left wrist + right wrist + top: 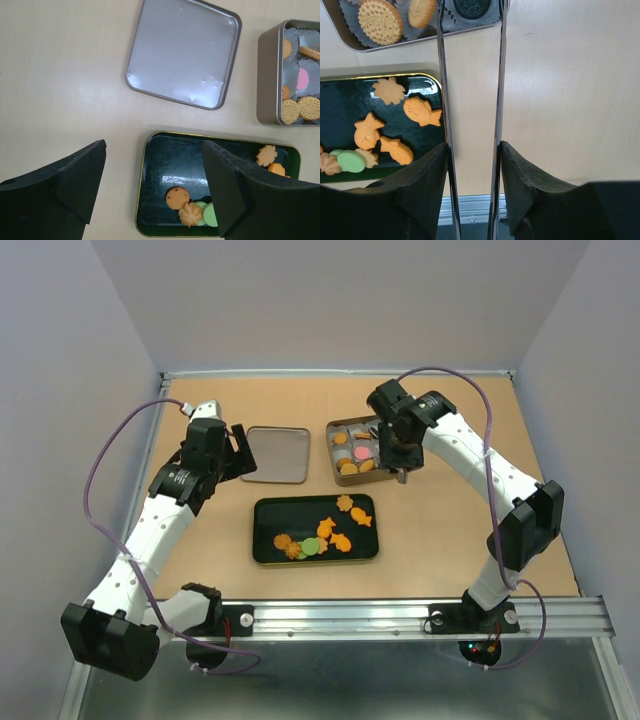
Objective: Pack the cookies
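Observation:
Several cookies (325, 530), orange fish, star and flower shapes plus green rounds, lie in a black tray (262, 540). More cookies (355, 452) sit in paper cups in a metal tin (332, 455). My right gripper (388, 445) is half open around metal tongs (441, 75), whose arms run between its fingers (473, 145) toward the tin (350, 45); the tong tips are out of view. A fish cookie (421, 111) lies in the tray's corner. My left gripper (154, 147) is open and empty above the table at the left edge of the tin's lid.
The tin's lid (274, 454) lies upside down on the table left of the tin and behind the tray; it also shows in the left wrist view (182, 50). A metal rail (400, 615) runs along the near edge. Grey walls close in the table.

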Motion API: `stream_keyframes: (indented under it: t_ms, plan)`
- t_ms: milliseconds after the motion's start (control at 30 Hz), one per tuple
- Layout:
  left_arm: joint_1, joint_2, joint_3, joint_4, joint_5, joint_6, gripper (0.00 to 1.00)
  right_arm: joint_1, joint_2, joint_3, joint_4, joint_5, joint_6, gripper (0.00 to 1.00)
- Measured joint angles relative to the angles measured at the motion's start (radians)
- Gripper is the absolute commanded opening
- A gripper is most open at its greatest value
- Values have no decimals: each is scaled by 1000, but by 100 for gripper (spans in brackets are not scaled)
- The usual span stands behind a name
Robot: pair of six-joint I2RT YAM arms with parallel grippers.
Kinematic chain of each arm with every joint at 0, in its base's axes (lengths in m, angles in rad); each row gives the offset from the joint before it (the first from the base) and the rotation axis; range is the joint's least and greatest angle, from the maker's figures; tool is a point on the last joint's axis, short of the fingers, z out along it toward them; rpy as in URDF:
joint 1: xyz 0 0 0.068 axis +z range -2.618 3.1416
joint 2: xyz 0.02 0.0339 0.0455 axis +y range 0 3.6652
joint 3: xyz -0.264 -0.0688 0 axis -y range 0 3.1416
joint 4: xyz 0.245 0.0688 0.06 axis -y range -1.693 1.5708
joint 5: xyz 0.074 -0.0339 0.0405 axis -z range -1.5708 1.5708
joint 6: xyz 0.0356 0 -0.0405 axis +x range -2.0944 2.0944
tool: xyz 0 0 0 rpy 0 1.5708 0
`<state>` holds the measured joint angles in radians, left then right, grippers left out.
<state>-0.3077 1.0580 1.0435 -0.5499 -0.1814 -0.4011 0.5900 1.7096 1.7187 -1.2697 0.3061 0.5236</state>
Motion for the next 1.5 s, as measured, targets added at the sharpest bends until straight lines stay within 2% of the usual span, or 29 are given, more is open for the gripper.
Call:
stream_keyframes:
  t_ms: [333, 533, 600, 733, 867, 1100, 1333, 1500]
  plan:
    - [0, 14, 2, 0, 0, 0, 88, 0, -4, 49, -9, 13, -11, 53]
    - [0, 40, 22, 5, 3, 0, 88, -19, -52, 109, -12, 73, -24, 55]
    - [0, 50, 34, 8, 6, 0, 88, -58, -73, 111, -11, 84, -35, 54]
    - [0, 66, 66, 7, 8, 2, 88, -211, -84, 91, 21, 75, -64, 55]
    - [0, 69, 91, 7, 9, 5, 88, -372, -91, -8, 101, 62, -95, 54]
    - [0, 71, 111, -6, 11, 8, 88, -512, -76, -206, 217, 9, -115, 52]
    - [0, 58, 113, -40, -3, 19, 88, -569, -47, -328, 330, -43, -116, 52]
    - [0, 38, 113, -49, -3, 10, 88, -569, -47, -490, 420, -120, -88, 52]
